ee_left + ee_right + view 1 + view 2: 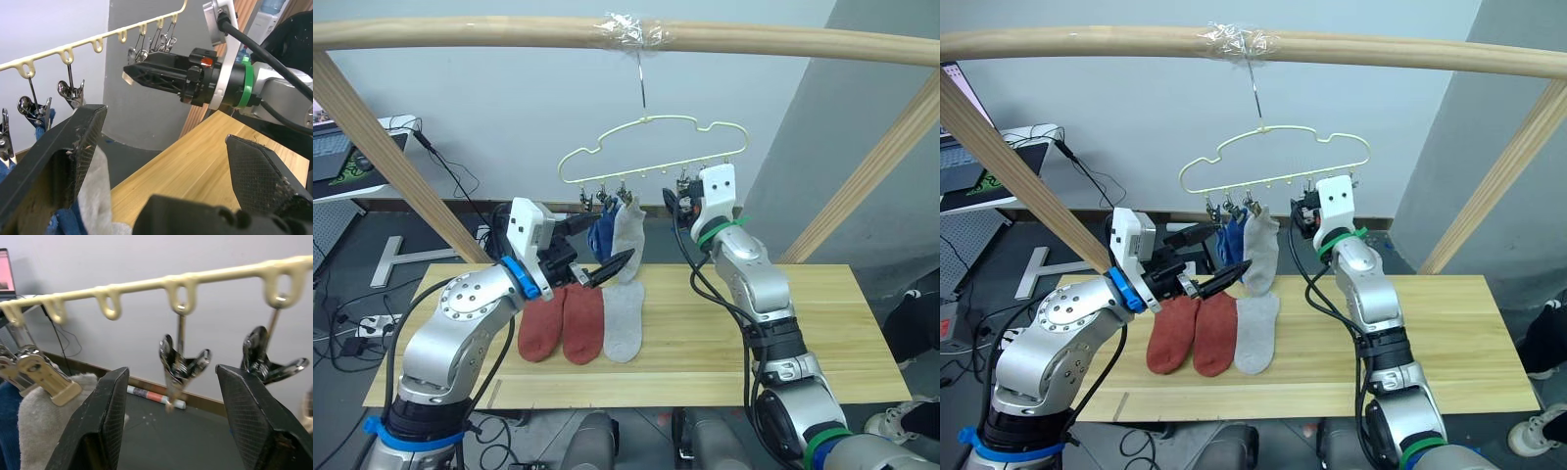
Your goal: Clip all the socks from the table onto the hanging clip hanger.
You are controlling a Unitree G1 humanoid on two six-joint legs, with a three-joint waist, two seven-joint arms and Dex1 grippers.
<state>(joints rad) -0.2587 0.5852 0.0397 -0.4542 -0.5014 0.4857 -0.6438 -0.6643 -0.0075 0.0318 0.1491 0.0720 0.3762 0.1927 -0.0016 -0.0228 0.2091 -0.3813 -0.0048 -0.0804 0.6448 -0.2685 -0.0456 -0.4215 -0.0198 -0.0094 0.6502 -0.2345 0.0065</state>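
Observation:
The pale yellow-green clip hanger (651, 121) hangs by its hook from the wooden pole. A blue sock (601, 235) and a light grey sock (628, 230) hang from clips at its left end. Two rust-red socks (540, 331) (583, 325) and a second grey sock (625, 323) lie side by side on the table (822, 333). My left gripper (615, 237) is open, its fingers near the hanging socks, which are not between them. My right gripper (171, 369) is open just below the hanger's right end, with a bare metal clip (182, 363) between its fingers.
A round wooden pole frame (460, 31) spans the top, and its slanted legs (382, 147) come down at both sides of the table. A desk with a laptop (333, 152) stands at the far left, with cables on the floor.

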